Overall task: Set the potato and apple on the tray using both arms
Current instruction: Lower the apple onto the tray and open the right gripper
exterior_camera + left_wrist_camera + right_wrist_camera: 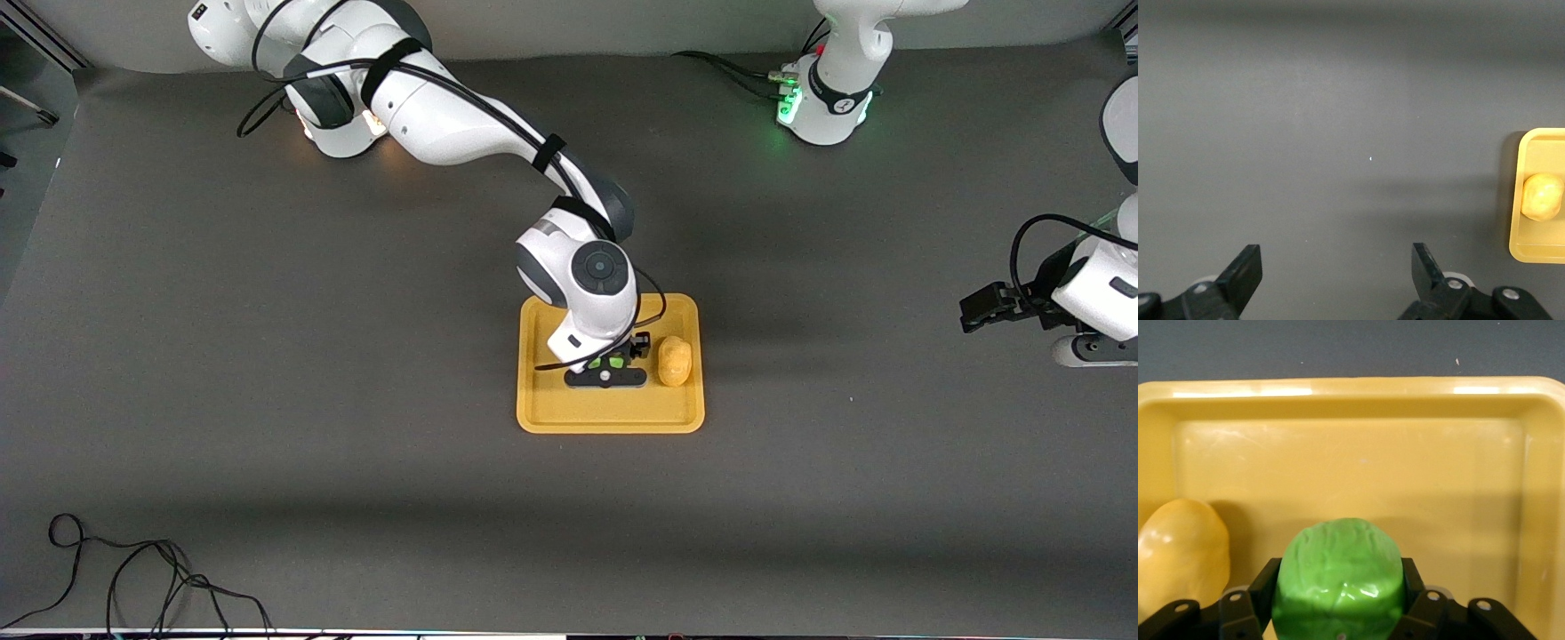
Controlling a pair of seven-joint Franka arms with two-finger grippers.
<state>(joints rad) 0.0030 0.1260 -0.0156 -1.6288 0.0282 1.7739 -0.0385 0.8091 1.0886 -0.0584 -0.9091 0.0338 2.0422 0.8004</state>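
I have the tray (610, 418) just below the centre of the front picture, with bare grey table (267, 356) open around all four of its sides; the widest open stretches run toward the picture's left and right edges. A loose black cable (133, 578) coils in the lower left corner of that frame, well apart from the tray.

My right gripper (607, 366) hangs over the middle of the tray, its arm reaching down from the upper left of the front picture. In the right wrist picture the fingers (1261, 587) are pressed against both flanks of the apple (1338, 577), pinching it; I can't tell whether the apple touches the tray floor. The tray's low rim (1351, 389) runs across the top of that frame, with clear tray floor between it and the apple.

The potato (675, 361) lies on the tray just beside the right gripper, toward the left arm's end, near that side's rim. In the right wrist picture it sits at the lower left (1181, 557), close to the apple with a narrow gap between them.

My left gripper (987, 308) waits at the right edge of the front picture, over bare table well apart from the tray. Its fingers (1245, 270) are spread wide with nothing between them; in its wrist picture the tray (1518, 250) and the potato (1542, 197) show at the right edge
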